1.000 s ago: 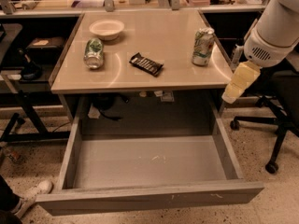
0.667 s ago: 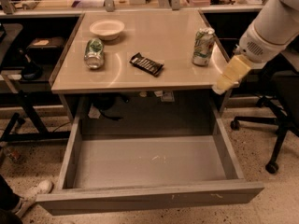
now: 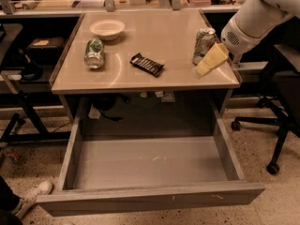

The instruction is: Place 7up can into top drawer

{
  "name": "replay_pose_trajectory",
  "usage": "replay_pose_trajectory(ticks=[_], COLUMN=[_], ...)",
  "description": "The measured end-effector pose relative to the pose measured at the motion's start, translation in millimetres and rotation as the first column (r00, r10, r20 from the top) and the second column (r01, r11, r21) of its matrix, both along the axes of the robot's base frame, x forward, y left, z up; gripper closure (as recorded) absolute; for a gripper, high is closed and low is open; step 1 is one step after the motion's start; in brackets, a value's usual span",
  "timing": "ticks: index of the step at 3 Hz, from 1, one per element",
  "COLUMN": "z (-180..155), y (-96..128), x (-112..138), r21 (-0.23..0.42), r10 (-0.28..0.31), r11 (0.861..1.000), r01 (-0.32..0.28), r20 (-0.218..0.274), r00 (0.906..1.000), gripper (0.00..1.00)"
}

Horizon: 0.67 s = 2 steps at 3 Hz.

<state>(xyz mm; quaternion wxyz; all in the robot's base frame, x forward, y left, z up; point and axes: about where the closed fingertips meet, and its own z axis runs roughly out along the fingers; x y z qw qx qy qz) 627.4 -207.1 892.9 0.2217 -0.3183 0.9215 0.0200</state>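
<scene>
Hand, pale wedge, beside cylindrical 7up can

- This looks like a robotics lab or office workroom: a white robot arm reaches in from the right, its hand over the right edge of the desk
- Behind the desk runs a long bench cluttered with small gear
- A wheeled office chair stands to the right on a speckled hard floor
- A dark metal table frame stands at the left
</scene>
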Motion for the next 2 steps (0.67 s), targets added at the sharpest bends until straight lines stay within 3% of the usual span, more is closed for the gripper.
replay_pose_trajectory(ticks=[1,2], z=[0.0,-3.3], y=[0.0,0.4], x=[0.1,12.1], r21=[0.000,0.026], r10=[0.000,-0.051], r11=[1.000,0.998], r01=[0.000,0.050], r20=[0.000,0.044], r00=[1.0000,0.9977], gripper=[0.00,0.00])
